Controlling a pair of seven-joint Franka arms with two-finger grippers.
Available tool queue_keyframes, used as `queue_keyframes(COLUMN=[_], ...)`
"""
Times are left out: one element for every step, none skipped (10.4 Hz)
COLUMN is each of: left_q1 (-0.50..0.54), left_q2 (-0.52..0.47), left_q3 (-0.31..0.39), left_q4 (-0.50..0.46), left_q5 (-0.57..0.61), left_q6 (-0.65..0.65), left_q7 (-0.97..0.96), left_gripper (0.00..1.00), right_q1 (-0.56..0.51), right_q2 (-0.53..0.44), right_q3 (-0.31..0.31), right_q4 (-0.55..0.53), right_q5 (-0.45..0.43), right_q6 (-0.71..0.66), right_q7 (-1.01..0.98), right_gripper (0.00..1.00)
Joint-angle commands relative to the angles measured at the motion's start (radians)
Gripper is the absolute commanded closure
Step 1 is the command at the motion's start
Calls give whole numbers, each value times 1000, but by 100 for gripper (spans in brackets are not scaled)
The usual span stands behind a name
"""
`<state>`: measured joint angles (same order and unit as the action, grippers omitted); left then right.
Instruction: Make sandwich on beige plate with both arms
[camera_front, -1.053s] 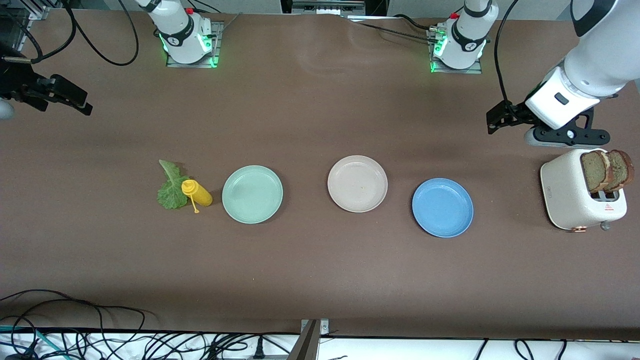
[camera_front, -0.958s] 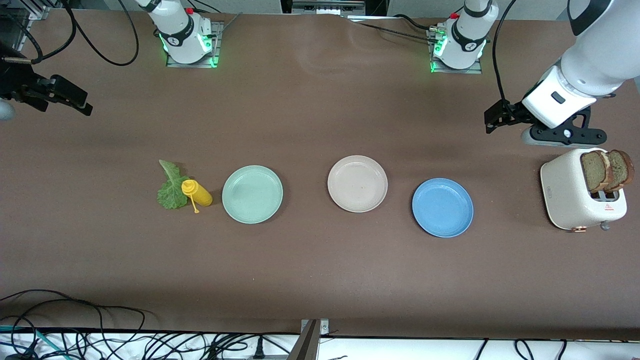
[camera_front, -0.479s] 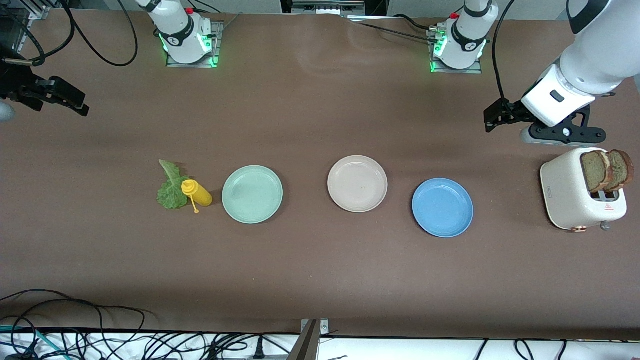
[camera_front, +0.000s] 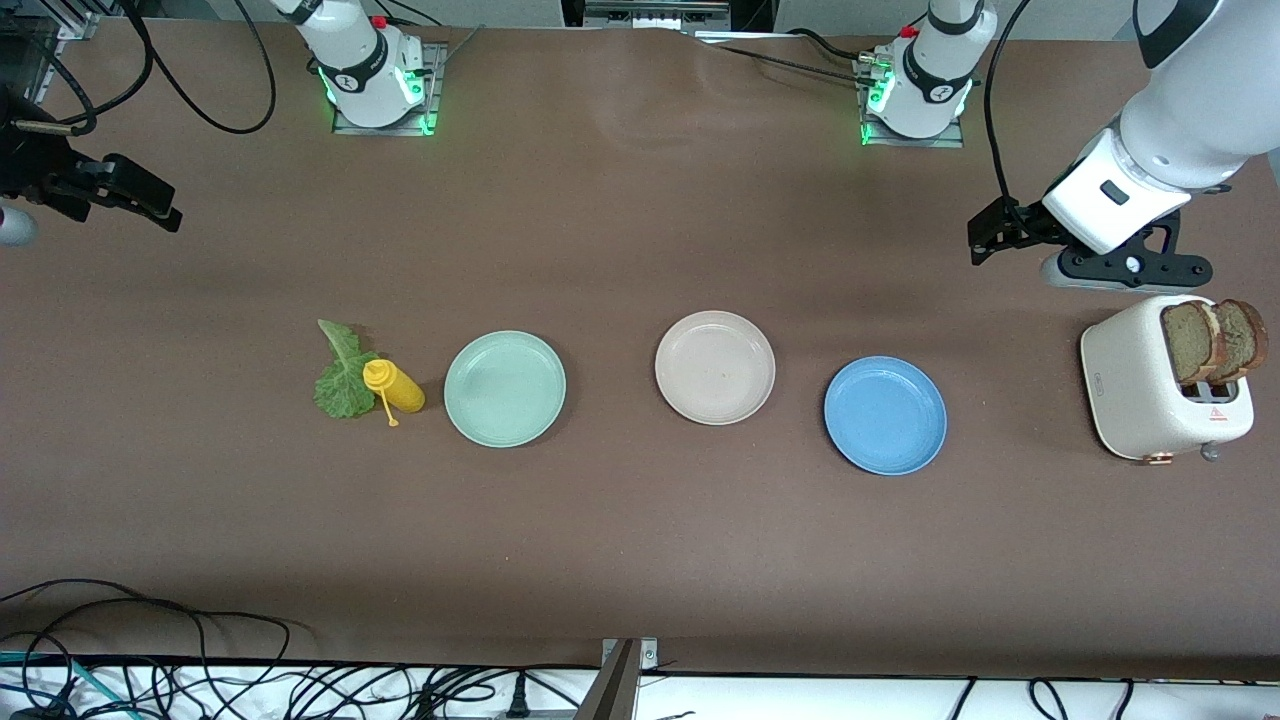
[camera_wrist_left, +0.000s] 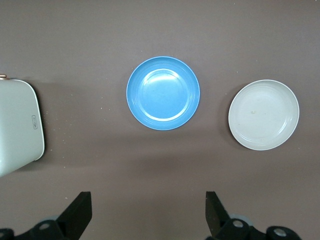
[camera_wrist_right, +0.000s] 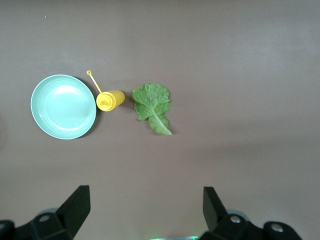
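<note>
The beige plate (camera_front: 715, 367) (camera_wrist_left: 263, 114) lies bare mid-table, between a mint green plate and a blue one. Two brown bread slices (camera_front: 1212, 341) stand upright in a white toaster (camera_front: 1140, 395) at the left arm's end. A green lettuce leaf (camera_front: 343, 375) (camera_wrist_right: 152, 105) lies flat at the right arm's end. My left gripper (camera_front: 1128, 268) (camera_wrist_left: 147, 202) hangs open and empty over bare table beside the toaster, on the side toward its base. My right gripper (camera_wrist_right: 145, 200) is open and empty, high over bare table at the right arm's end.
A yellow squeeze bottle (camera_front: 398, 387) (camera_wrist_right: 110, 100) stands upright, close to the lettuce. Beside it is the mint green plate (camera_front: 505, 388) (camera_wrist_right: 63, 106). The blue plate (camera_front: 885, 414) (camera_wrist_left: 163, 93) lies between the beige plate and the toaster (camera_wrist_left: 17, 125). Cables run along the table's near edge.
The left hand has barely moved. The right hand has barely shifted. Nothing on the table has moved.
</note>
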<state>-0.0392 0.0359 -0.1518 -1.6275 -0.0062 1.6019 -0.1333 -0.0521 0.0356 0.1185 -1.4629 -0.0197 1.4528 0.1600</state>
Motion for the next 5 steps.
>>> queue_keyframes(left_q1=[-2, -2, -2, -2, -1], left_q2=[-18, -18, -16, -17, -18], left_q3=[0, 0, 0, 0, 1], left_q4=[-11, -12, -11, -11, -11], left_q5=[15, 15, 15, 15, 15], left_q6=[-8, -10, -8, -10, -10], left_q7=[3, 4, 4, 3, 4], left_gripper=[0, 0, 0, 0, 0], right_q1=[6, 6, 6, 6, 6], right_q2=[3, 3, 1, 1, 3], right_q3=[7, 7, 7, 7, 6], right_q4=[7, -2, -10, -11, -13], right_q5=[-19, -19, -17, -17, -17], right_q6=[-23, -23, -23, -23, -22], right_q7=[18, 18, 19, 19, 19], right_gripper=[0, 0, 0, 0, 0])
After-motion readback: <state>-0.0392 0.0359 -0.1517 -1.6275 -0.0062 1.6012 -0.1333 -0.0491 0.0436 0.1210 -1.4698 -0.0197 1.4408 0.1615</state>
